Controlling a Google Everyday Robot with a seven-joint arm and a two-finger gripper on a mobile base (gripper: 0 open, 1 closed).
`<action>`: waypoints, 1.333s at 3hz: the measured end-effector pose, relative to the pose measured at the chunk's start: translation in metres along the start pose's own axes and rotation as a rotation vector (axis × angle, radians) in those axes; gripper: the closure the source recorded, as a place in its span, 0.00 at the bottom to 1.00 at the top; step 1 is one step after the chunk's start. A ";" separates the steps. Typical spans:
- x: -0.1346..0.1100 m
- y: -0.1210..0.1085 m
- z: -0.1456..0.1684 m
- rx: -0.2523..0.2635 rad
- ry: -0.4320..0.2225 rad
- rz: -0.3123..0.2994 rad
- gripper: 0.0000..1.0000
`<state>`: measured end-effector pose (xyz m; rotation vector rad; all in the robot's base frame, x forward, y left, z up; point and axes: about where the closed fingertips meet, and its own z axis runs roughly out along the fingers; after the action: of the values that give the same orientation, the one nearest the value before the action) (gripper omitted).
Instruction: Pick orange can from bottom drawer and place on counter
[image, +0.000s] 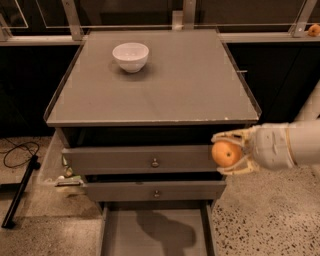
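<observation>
being pinched by fingers (231, 136) of the gripper (222, 153), the orange can (226, 154) is held right of the drawer fronts (145, 160); raising above the counter (170, 95) rim seems called for.

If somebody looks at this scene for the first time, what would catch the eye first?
The bright orange can stands out most, held in the gripper at the right, just below the front edge of the counter. Next comes the white bowl, toward the counter's back left. At the bottom, the bottom drawer lies pulled out, with a dark shadow on its floor.
</observation>
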<state>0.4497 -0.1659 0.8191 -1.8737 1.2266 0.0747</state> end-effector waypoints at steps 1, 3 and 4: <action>-0.002 -0.021 -0.003 -0.015 0.015 -0.032 1.00; -0.002 -0.041 0.010 -0.031 0.012 -0.059 1.00; 0.003 -0.058 0.021 -0.036 0.000 -0.068 1.00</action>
<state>0.5041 -0.1452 0.8411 -1.9444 1.1678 0.0602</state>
